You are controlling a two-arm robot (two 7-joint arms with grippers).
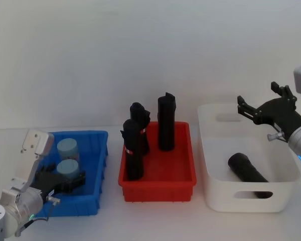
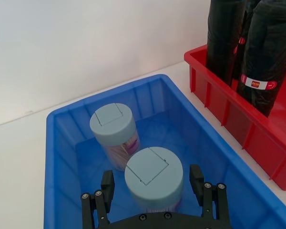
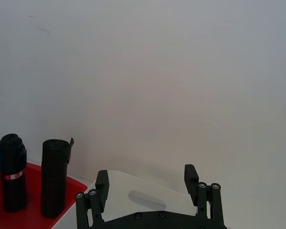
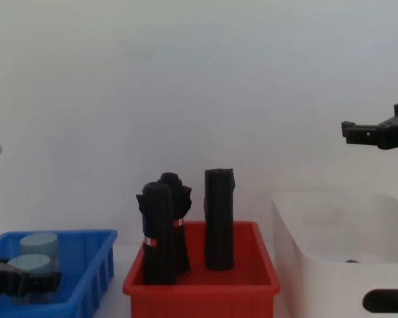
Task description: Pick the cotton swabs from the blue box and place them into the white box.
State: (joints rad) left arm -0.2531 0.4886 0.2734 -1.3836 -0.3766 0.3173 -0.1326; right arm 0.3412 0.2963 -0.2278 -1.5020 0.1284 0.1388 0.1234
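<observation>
- The left gripper point(image 2: 151, 180) sat low in the blue box point(image 2: 62, 157), left of the red bin point(image 1: 158, 178). Its jaws were spread either side of the near tub of cotton swabs point(image 2: 153, 171), not yet pinching.
- A 2nd tub point(image 2: 112, 125) stood just behind. Closing squarely below the lid and then lifting straight up would likely avoid knocking it.
- The right gripper point(image 1: 258, 100) hovered with jaws apart above the white box point(image 1: 210, 150), right of the red bin, where 1 black roll point(image 1: 247, 168) lay.
</observation>
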